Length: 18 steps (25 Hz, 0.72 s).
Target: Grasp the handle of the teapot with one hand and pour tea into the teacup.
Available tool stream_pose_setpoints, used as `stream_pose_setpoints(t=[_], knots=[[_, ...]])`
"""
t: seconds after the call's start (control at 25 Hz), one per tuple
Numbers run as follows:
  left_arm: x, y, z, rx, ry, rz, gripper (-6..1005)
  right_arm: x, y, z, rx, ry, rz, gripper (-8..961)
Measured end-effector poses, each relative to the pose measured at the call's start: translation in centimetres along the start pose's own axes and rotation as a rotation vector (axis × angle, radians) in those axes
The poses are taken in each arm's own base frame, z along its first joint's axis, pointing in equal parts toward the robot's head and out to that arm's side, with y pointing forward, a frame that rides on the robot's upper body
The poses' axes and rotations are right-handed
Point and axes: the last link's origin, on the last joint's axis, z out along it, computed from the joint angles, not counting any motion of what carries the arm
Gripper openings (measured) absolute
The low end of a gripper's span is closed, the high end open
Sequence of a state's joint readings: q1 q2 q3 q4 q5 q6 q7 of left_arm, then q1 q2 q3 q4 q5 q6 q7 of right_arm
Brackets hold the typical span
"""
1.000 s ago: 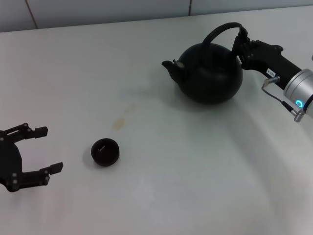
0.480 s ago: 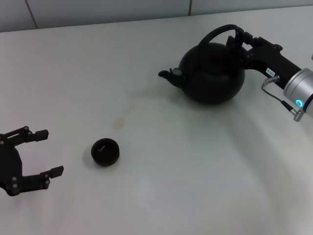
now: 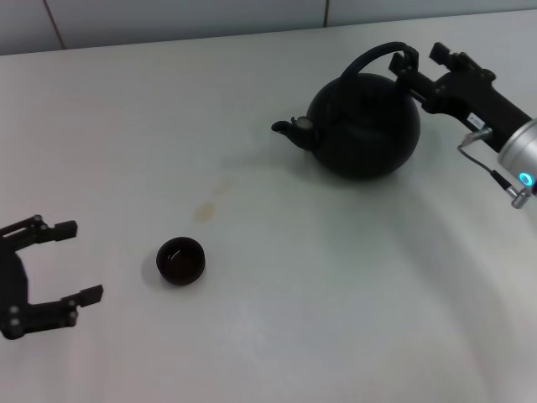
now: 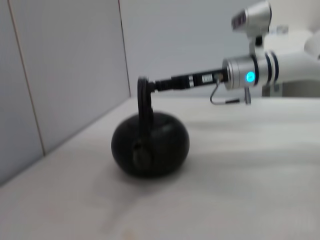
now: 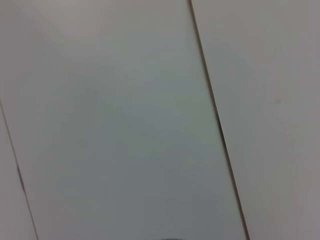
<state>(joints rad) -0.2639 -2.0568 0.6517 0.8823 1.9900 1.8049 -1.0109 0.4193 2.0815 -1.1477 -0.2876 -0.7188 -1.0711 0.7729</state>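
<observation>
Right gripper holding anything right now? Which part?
The right gripper sits at the teapot handle, near its right end; it is opening, not clamped. Left gripper open, empty.

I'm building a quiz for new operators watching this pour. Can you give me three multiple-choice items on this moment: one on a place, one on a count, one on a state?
1. Where does the teacup sit relative to the teapot in the head view?
A. Nearer the camera and toward the robot's left
B. Behind the teapot, by the wall
C. Right under the spout

2. How many cups are on the table?
A. One
B. Two
C. Three

3. How is the left gripper?
A. Shut on the teacup
B. Open and holding nothing
C. Shut on the handle

Answers:
1 A: the teacup lies low and left of the teapot in the head view, well apart from it.
2 A: only one small dark cup shows.
3 B: its jaws stand apart beside the teacup, while the right gripper is at the handle.
</observation>
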Motion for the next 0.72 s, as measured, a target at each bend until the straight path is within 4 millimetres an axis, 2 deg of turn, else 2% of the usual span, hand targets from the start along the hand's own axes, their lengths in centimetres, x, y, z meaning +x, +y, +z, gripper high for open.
stream_pose_setpoints(t=[0.12, 0.24, 0.44, 0.64, 0.72], knots=[[0.4, 0.2, -0.6, 0.005, 0.040, 0.010, 847, 0.0, 0.0, -1.4, -0.007, -0.038, 0.012, 776], [0.9, 0.6, -0.9, -0.005, 0.090, 0.017, 847, 0.3, 0.1, -2.1, -0.015, -0.045, 0.007, 775], [1.8, 1.4, -1.1, -0.043, 0.176, 0.022, 847, 0.3, 1.1, -4.5, -0.062, -0.123, -0.044, 775], [2.0, 1.7, -1.2, -0.054, 0.200, 0.020, 846, 0.0, 1.7, -5.0, -0.105, -0.155, -0.063, 776], [2.0, 1.8, -1.2, -0.057, 0.203, 0.013, 846, 0.0, 3.0, -5.0, -0.199, -0.152, -0.080, 776]])
